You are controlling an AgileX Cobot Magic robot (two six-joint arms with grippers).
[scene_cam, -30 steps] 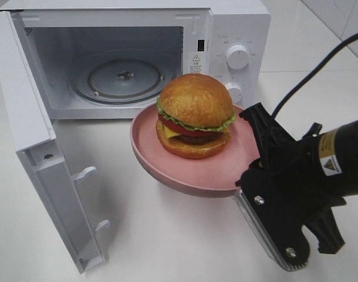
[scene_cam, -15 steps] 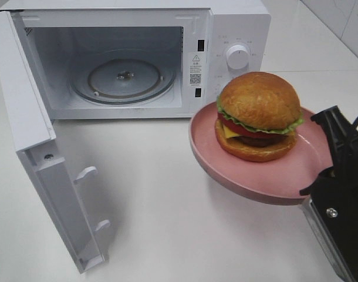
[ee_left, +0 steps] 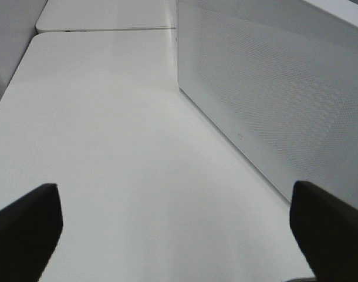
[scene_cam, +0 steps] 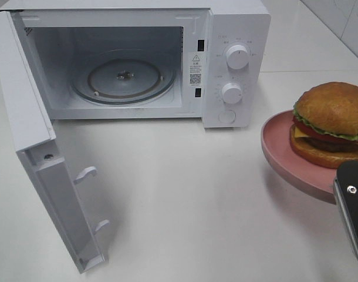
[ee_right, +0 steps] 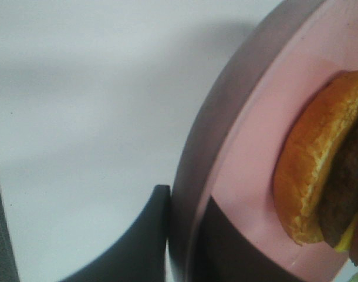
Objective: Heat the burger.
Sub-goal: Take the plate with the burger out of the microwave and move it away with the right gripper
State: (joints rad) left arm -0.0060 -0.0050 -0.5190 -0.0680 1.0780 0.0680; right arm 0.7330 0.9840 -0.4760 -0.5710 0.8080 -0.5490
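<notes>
The burger [scene_cam: 334,123], a brown bun with lettuce, tomato and patty, rests on a pink plate [scene_cam: 284,153] at the right edge of the exterior view. My right gripper [scene_cam: 345,176] is shut on the plate's near rim and mostly cut off by the frame. In the right wrist view its dark fingers [ee_right: 144,235] clamp the plate [ee_right: 249,135] rim, beside the burger [ee_right: 320,170]. The white microwave [scene_cam: 237,23] stands at the back with its door [scene_cam: 26,117] swung open and the glass turntable [scene_cam: 123,79] bare. My left gripper [ee_left: 179,229] is open and holds nothing.
The open door juts toward the front left of the white table [scene_cam: 179,194]. Two control knobs [scene_cam: 236,57] sit on the microwave's right panel. The left wrist view shows the outer face of the microwave's open door beside bare table.
My right gripper has carried the plate and burger to the right, from in front of the microwave's opening to the view's right edge. The left gripper has not moved.
</notes>
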